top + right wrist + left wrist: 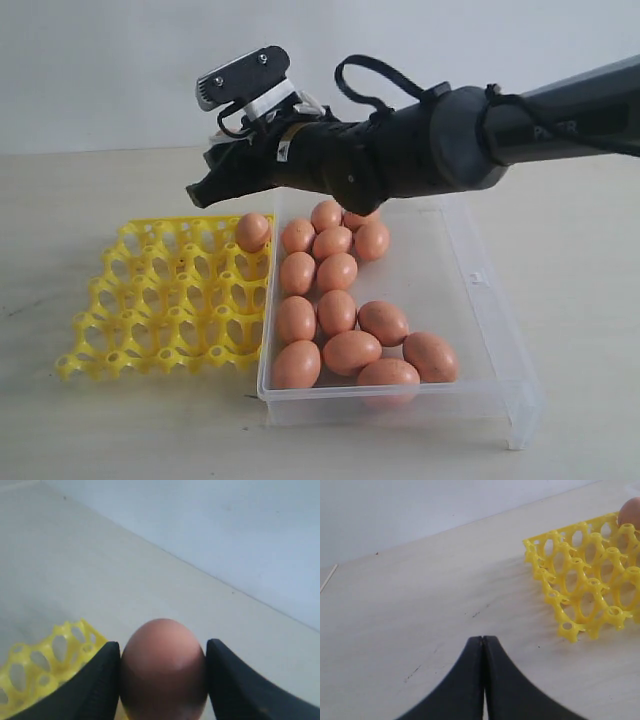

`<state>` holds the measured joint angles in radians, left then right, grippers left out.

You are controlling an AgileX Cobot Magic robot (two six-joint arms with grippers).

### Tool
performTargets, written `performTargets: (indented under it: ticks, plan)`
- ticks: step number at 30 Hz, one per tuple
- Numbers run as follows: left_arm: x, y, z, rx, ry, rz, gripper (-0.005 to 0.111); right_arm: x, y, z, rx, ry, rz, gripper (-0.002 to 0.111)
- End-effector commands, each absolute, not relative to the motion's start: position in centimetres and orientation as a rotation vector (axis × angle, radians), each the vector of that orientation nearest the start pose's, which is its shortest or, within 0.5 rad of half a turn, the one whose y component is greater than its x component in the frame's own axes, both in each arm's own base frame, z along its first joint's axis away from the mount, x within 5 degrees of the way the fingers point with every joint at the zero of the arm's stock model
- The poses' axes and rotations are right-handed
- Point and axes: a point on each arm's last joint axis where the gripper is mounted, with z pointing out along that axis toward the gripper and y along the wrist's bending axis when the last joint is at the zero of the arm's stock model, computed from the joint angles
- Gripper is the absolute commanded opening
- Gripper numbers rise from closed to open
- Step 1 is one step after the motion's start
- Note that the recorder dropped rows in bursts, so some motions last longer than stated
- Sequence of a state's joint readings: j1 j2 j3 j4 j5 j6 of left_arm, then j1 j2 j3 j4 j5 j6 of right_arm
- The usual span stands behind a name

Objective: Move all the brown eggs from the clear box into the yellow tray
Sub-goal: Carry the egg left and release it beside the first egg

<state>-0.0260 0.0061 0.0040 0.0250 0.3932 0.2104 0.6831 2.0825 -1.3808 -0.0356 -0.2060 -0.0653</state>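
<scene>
Pale tabletop (100, 430), white wall (100, 60) behind. We see yellow tray (160, 300) flat on it, clear box (480, 280) just beside tray, edges touching or nearly. About fourteen brown eggs (337, 312) clustered in box. Our right gripper (162, 650): fingers clamped on one brown egg (162, 670), held in the air, clear of tray. Our left gripper (482, 639): fingers pressed together, empty, over bare table just off tray's outer edge.

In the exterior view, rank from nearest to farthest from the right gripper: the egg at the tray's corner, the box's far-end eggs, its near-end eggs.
1. Corner egg, at the yellow tray.
2. Far-end eggs, at the clear box's back.
3. Near-end eggs, at its front.
</scene>
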Motion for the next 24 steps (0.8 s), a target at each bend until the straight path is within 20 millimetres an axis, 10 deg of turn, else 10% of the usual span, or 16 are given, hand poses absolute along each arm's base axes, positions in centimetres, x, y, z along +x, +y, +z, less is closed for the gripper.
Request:
performTargets:
  ticks: [1, 24]
  plan:
    - [5.2, -0.1, 17.8, 0.236, 1.86, 0.144, 0.0, 36.4, 31.3, 18.2, -0.724, 1.745, 0.589, 0.0]
    - [5.2, -0.1, 17.8, 0.236, 1.86, 0.144, 0.0, 38.2, 33.1, 11.4, -0.732, 1.847, 0.641, 0.0]
